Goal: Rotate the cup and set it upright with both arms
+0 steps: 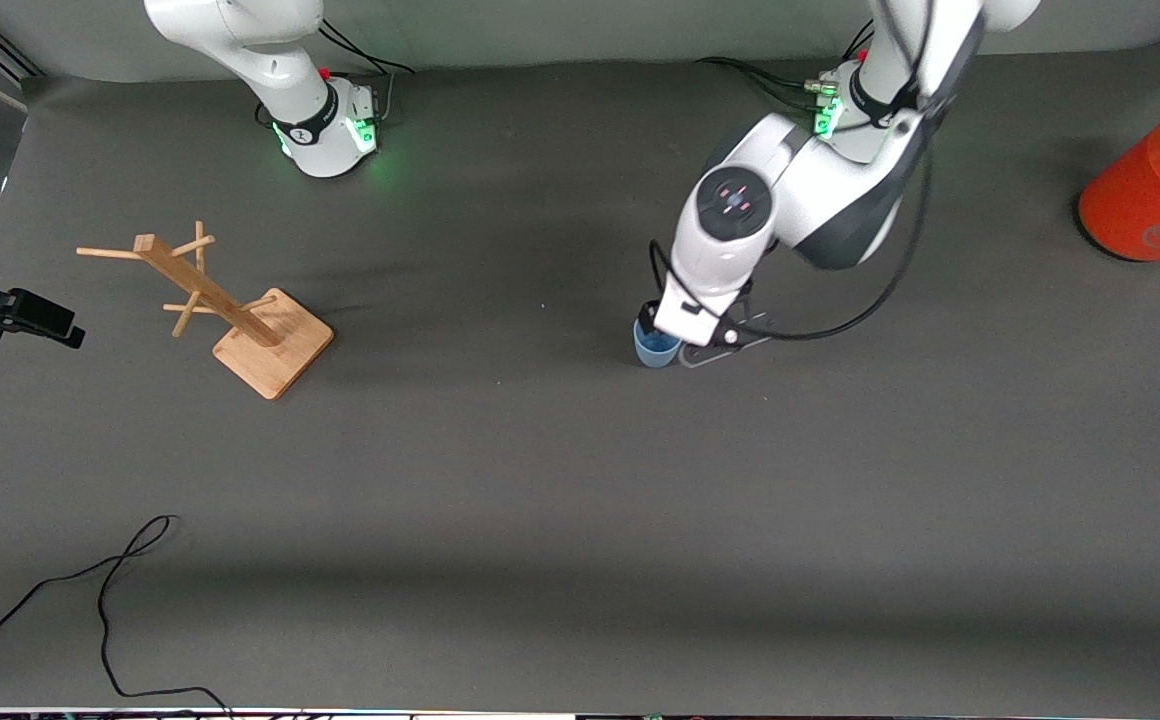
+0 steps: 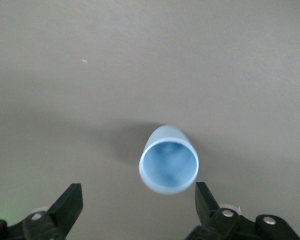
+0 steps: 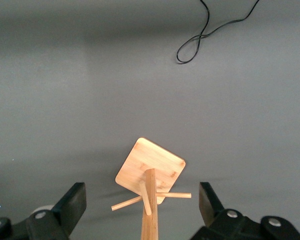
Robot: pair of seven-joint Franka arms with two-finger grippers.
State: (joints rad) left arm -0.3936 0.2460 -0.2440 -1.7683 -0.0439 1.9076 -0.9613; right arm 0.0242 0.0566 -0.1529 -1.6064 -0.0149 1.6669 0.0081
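Cup (image 2: 168, 166) stands upright on the counter (image 1: 580, 500), mouth up, toward the left arm's end. Left gripper (image 2: 137, 202) hangs right above it, jaws spread wide, fingers (image 2: 206, 199) clear of the rim, nothing held. Right gripper (image 3: 142, 202) waits over the wooden rack (image 1: 225, 305), jaws wide, empty. Orange-red can (image 1: 1155, 190) at the counter's edge.

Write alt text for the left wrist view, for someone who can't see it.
A small light-blue cup stands upright on a grey table, its open mouth facing the camera. The left gripper hangs open just above it, one black finger on each side of the cup and neither touching it.
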